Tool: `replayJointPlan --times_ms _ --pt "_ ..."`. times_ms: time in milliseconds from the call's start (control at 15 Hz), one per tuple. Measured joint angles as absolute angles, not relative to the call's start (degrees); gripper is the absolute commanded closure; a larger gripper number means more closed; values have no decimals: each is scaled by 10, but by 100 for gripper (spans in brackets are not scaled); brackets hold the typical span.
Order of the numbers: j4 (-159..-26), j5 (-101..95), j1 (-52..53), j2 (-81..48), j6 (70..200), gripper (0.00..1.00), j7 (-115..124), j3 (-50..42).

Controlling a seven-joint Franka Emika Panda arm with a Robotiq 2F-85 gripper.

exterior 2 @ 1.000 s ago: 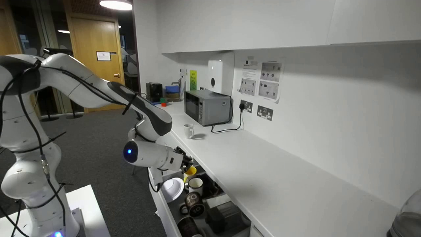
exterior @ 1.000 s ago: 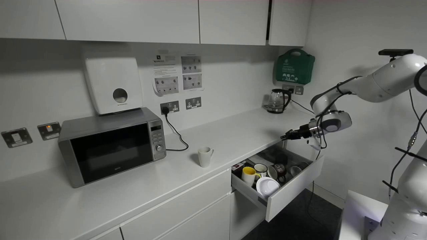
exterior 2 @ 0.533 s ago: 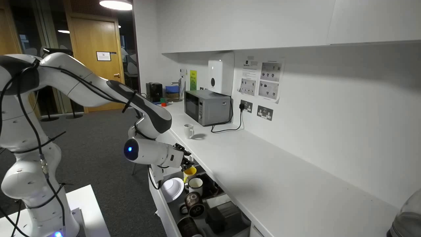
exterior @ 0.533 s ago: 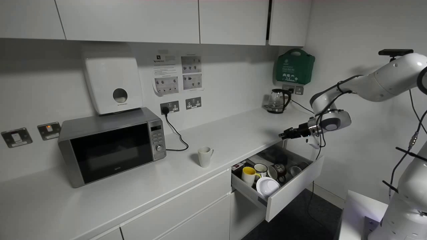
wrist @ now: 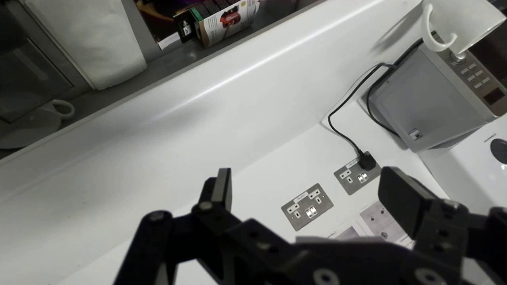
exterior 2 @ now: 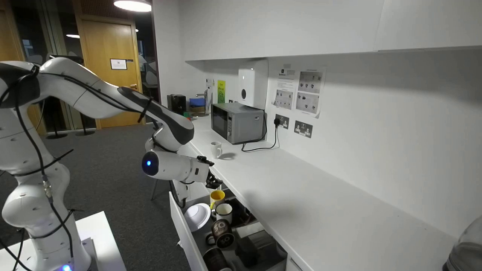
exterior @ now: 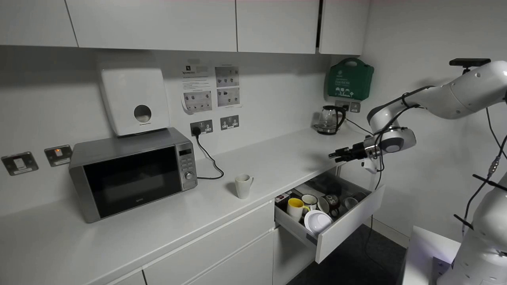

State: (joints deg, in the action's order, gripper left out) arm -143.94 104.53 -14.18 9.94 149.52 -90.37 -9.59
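My gripper stands wide open with nothing between its fingers. In an exterior view the gripper hangs over the front edge of the white counter, above the pulled-out drawer. A white mug stands upright on the counter, well apart from the fingers; the wrist view has this mug at top right. Inside the drawer sit a yellow-lined mug, a white mug with a dark rim, a dark printed mug and a white bowl. The yellow-lined mug lies just below the gripper in that view.
A grey microwave stands beyond the white mug, its cable running to a wall socket. A glass kettle is at the counter's corner end. Wall cabinets overhang the counter. Small boxes lie in the drawer.
The gripper has opened, its fingers spreading apart. It has risen slightly and shifted a little farther over the counter edge. Mug, drawer and contents have not moved.
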Motion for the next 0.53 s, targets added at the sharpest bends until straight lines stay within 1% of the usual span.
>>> replayJointPlan --times_ms 533 --pt "-1417 1021 -108 113 1551 0 -923 -19"
